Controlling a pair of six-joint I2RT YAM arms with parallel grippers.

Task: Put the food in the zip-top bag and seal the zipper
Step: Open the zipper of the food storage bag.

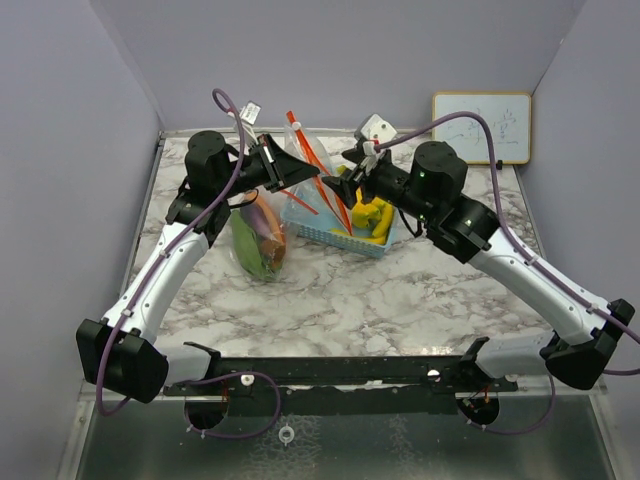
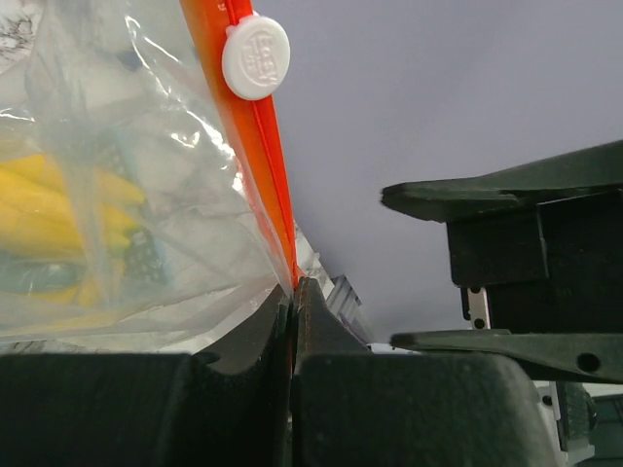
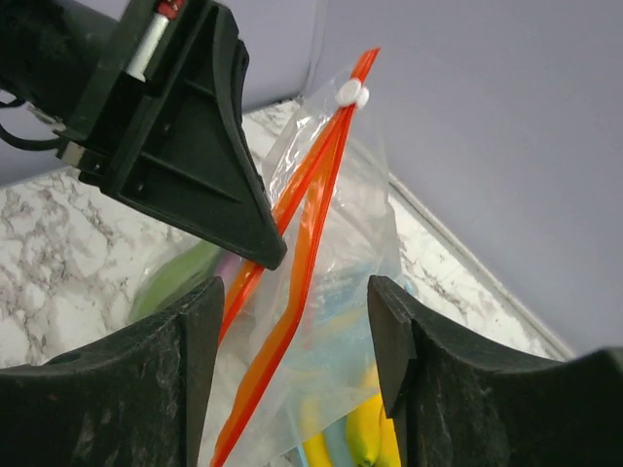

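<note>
Left arm (image 1: 165, 265) raised from its near-edge base and bent inward at the elbow, left tool (image 2: 295, 292) pinched shut on the zip-top bag (image 2: 146, 195) edge, right arm (image 1: 530, 270) mirrored from the right, right tool (image 3: 294, 297) held with jaws parted, pointed toward the left tool

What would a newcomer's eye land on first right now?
The clear zip-top bag, held up at the table's back centre by the shut left gripper, which pinches its edge at the orange zipper. The open right gripper faces it, with the zipper between its fingers. Just behind, yellow bananas lie in the blue basket.
</note>
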